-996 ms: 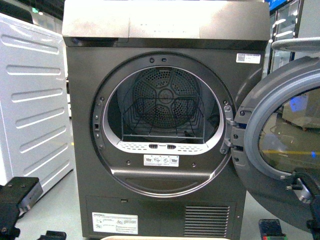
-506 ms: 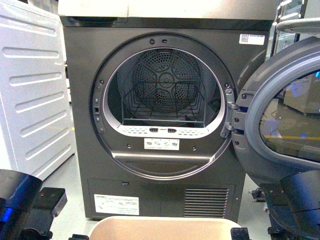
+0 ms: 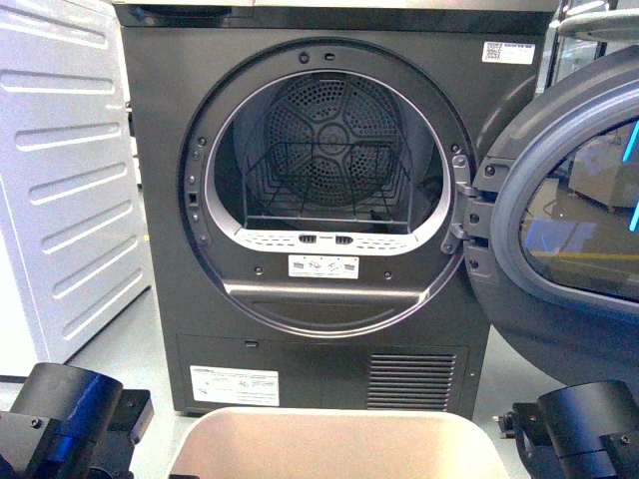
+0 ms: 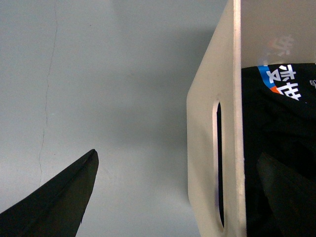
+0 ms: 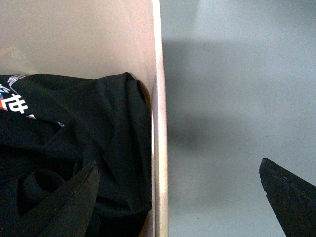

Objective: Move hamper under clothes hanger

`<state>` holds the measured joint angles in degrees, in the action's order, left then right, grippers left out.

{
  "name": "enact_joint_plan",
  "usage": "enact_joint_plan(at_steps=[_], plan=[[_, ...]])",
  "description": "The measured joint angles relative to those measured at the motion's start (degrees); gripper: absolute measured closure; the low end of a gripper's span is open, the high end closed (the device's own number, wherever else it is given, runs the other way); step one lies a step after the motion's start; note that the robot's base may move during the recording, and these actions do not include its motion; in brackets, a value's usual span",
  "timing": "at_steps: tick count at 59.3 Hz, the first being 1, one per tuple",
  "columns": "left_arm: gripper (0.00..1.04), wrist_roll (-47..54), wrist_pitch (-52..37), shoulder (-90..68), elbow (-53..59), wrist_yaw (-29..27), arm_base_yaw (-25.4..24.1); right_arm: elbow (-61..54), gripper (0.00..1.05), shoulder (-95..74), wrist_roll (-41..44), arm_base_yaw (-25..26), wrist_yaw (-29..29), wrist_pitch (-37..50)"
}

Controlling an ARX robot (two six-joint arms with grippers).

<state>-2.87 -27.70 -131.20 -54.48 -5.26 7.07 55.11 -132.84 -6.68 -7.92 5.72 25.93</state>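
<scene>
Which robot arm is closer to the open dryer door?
Right. The right arm sits just below the open door; the left arm is past the hamper, beside the white machine.

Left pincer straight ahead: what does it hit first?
Probably the hamper rim, which lies between the left pincer's fingers; inside, the shirt comes next. Depth unclear.

The hamper (image 3: 321, 441) shows way more now, beige rim filling the bottom of the front view. The dryer (image 3: 160, 200) sits higher, top cut off. The left arm (image 3: 68, 424) and right arm (image 3: 589, 429) creep further inward.
</scene>
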Motion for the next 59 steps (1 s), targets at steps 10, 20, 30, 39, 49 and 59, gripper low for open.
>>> enact_joint_plan(at_steps=[10, 20, 30, 39, 49, 59], plan=[[0.07, -1.33, -2.03, -2.34, -0.46, -0.39, 0.33, 0.77, 0.08, -2.05, 0.22, 0.0, 0.02, 0.42], [0.07, -3.37, -4.55, -3.89, -1.14, -1.79, 1.07, 1.68, 0.19, -2.82, 0.39, -0.11, 0.39, 0.44], [0.25, -4.92, -4.87, -5.2, -2.47, -3.23, 2.19, 2.32, 0.48, -3.04, 0.66, -0.24, 1.09, 0.13], [0.5, -6.08, -4.13, -5.97, -3.67, -3.85, 2.86, 2.78, 0.73, -3.19, 0.83, -0.26, 1.57, -0.44], [0.82, -7.58, -3.13, -6.16, -4.68, -4.9, 3.02, 3.02, 1.03, -3.21, 0.76, -0.96, 1.44, -1.09], [1.01, -8.15, -0.24, -5.01, -4.85, -4.74, 3.28, 2.64, 1.02, -2.23, 0.76, -0.81, 1.01, -1.97]])
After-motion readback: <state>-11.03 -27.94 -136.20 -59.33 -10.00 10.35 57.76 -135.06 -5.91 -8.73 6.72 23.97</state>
